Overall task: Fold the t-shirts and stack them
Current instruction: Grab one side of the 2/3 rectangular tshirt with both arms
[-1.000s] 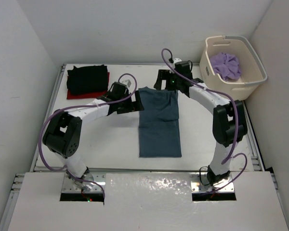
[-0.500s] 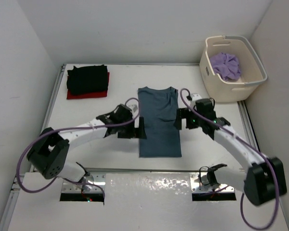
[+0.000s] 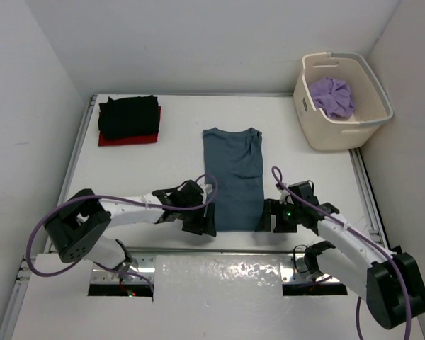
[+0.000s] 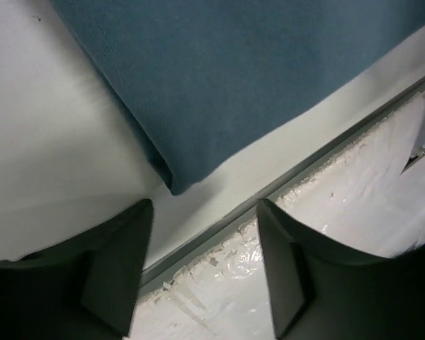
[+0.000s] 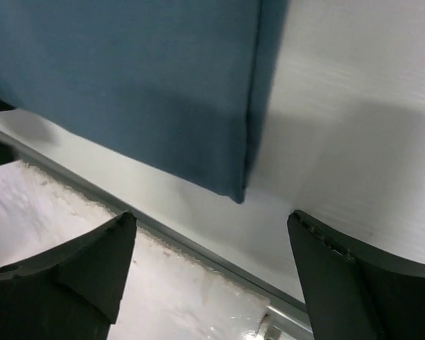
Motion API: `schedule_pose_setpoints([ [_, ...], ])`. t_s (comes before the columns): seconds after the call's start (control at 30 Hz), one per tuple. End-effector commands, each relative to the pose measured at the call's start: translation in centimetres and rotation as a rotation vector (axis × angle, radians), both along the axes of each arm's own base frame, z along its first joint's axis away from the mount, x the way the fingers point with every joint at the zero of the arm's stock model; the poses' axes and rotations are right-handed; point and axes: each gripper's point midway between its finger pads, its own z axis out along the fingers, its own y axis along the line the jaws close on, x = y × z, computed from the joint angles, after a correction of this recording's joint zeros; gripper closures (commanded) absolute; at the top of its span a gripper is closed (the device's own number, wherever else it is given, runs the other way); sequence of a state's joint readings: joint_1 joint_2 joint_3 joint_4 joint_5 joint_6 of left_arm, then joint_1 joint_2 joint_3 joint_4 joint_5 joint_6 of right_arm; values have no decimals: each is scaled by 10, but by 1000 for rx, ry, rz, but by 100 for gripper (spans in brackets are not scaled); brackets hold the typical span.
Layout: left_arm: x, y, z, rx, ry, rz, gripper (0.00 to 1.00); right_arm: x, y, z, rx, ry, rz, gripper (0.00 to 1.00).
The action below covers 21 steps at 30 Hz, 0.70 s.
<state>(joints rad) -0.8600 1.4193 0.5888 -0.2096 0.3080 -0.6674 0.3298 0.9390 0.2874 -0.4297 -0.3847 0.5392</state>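
Observation:
The dark teal-blue t-shirt [image 3: 232, 177] lies flat in a long narrow strip in the middle of the table, collar at the far end. My left gripper [image 3: 207, 225] is open and empty at its near left corner [image 4: 177, 185]. My right gripper [image 3: 266, 219] is open and empty at its near right corner [image 5: 237, 191]. The black t-shirt [image 3: 129, 116] lies folded on the folded red t-shirt [image 3: 127, 139] at the far left. The lavender-purple t-shirt [image 3: 331, 96] is bunched in the basket.
The cream laundry basket [image 3: 343, 132] stands at the far right corner. The table's near metal rail [image 4: 283, 185] and a foil-covered ledge [image 3: 219, 273] run just below both grippers. White walls close in the table on three sides.
Both grippers have moved from the shirt's far end down along its sides to its near corners. The shirt has stayed flat.

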Motion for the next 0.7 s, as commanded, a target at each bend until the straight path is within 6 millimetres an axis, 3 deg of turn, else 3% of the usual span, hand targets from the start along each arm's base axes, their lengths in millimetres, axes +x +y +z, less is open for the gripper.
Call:
schedule_pose_setpoints([
  [0.0,7,-11,-3,-27,-21,-4,43,4,14,6,90,-8,-19,20],
  [0.07,3,-13,-8,-20,-8,-18,53,1,15,3,99,4,-20,25],
  [0.13,5,-14,-11,-8,-20,-21,55,0,16,-1,106,14,-27,35],
  [0.3,16,-20,-18,20,-34,-28,67,8,12,-5,73,-9,-49,45],
  [0.43,18,-21,-22,31,-33,-33,88,18,5,-9,28,-46,-85,53],
  [0.5,20,-20,-23,47,-36,-35,92,18,-1,-15,-9,-36,-92,55],
  [0.53,21,-22,-21,43,-40,-35,99,21,-1,-15,-16,-42,-93,56],
  [0.67,23,-25,-19,35,-45,-33,100,19,-2,-19,-24,-23,-86,66],
])
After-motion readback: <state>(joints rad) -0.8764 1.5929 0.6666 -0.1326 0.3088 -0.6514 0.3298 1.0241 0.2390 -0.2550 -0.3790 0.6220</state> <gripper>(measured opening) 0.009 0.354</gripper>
